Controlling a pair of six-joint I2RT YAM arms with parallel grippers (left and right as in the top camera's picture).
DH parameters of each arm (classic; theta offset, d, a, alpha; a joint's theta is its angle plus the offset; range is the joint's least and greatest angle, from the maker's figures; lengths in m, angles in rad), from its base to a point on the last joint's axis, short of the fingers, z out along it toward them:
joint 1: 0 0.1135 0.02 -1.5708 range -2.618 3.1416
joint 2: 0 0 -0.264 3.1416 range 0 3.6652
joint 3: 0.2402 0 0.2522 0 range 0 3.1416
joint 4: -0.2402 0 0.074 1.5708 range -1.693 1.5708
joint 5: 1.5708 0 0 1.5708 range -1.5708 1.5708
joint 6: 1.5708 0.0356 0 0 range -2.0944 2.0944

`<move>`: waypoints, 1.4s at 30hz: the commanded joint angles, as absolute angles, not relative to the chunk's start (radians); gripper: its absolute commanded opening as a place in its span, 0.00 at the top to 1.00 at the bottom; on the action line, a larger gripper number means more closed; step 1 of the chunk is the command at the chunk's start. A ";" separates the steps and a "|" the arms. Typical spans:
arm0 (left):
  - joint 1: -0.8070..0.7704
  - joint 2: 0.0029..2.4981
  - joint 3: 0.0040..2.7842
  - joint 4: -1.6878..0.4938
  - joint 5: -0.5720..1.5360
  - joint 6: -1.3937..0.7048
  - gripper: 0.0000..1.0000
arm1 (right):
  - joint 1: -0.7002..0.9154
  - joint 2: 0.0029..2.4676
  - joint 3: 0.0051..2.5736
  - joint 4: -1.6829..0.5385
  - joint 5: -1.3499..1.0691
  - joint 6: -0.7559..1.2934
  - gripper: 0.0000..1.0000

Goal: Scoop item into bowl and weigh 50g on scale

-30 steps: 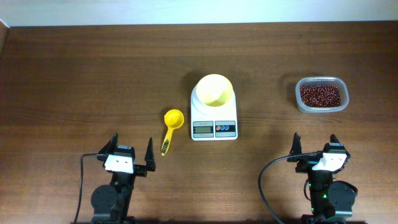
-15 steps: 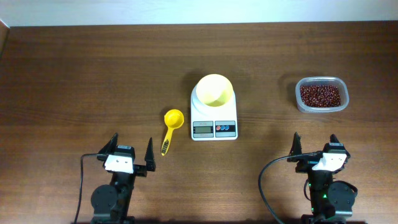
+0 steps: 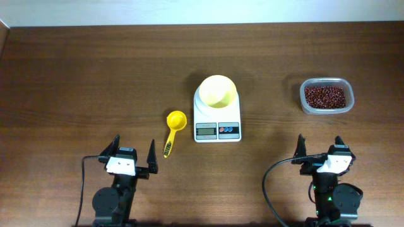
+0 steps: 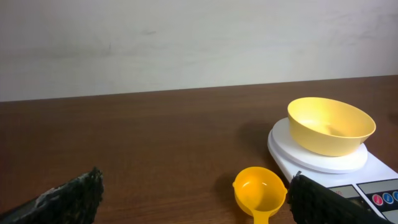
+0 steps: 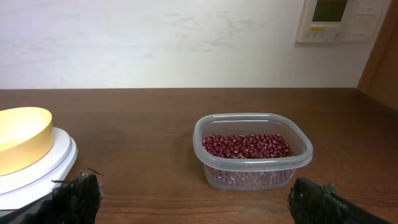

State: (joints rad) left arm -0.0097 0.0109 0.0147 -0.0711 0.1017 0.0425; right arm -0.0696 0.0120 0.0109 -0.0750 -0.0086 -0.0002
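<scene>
Dark reddish-brown beans (image 3: 326, 96) (image 5: 246, 145) fill a clear plastic tub (image 3: 307, 102) (image 5: 252, 176) at the right. An empty pale-yellow bowl (image 3: 218, 91) (image 4: 330, 125) (image 5: 18, 137) stands on the white scale (image 3: 217, 128) (image 4: 283, 155) at the table's centre. My left gripper (image 3: 133, 152) (image 4: 193, 196) is open near the front edge, well short of the scale, nothing between its fingers. Over at the front right, my right gripper (image 3: 319, 145) (image 5: 194, 198) also stands open and empty, with the tub straight ahead of it.
A small yellow handled scoop (image 3: 173, 128) (image 4: 260, 189) lies on the brown table (image 3: 95, 75) left of the scale, just ahead of the left gripper's right finger. A pale wall runs behind the table's far edge.
</scene>
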 commanded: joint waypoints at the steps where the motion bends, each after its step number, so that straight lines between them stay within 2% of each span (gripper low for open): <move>1: -0.004 0.005 0.010 -0.069 0.117 0.057 0.01 | -0.073 0.004 0.006 -0.082 0.005 0.004 0.01; 9: -0.004 0.021 0.066 -0.093 0.117 0.057 0.01 | -0.073 0.004 0.006 -0.082 0.005 0.004 0.01; 15: -0.004 0.162 0.226 -0.152 0.118 0.058 0.01 | -0.073 0.004 0.006 -0.082 0.005 0.004 0.01; 19: -0.004 0.340 0.371 -0.175 0.172 0.059 0.01 | -0.073 0.004 0.006 -0.082 0.005 0.004 0.01; 24: -0.004 0.618 0.641 -0.337 0.225 0.107 0.01 | -0.073 0.004 0.006 -0.082 0.005 0.004 0.01; 34: -0.008 1.268 1.285 -0.909 0.225 0.131 0.01 | -0.073 0.004 0.006 -0.082 0.005 0.004 0.01; 37: -0.037 1.416 1.335 -0.991 0.221 0.133 0.01 | -0.073 0.004 0.006 -0.082 0.005 0.004 0.01; 42: -0.058 1.569 1.335 -1.009 0.221 0.133 0.01 | -0.073 0.004 0.006 -0.082 0.005 0.004 0.01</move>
State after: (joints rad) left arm -0.0544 1.5139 1.3178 -1.0035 0.2134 0.1131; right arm -0.0696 0.0101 0.0109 -0.0750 -0.0044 0.0002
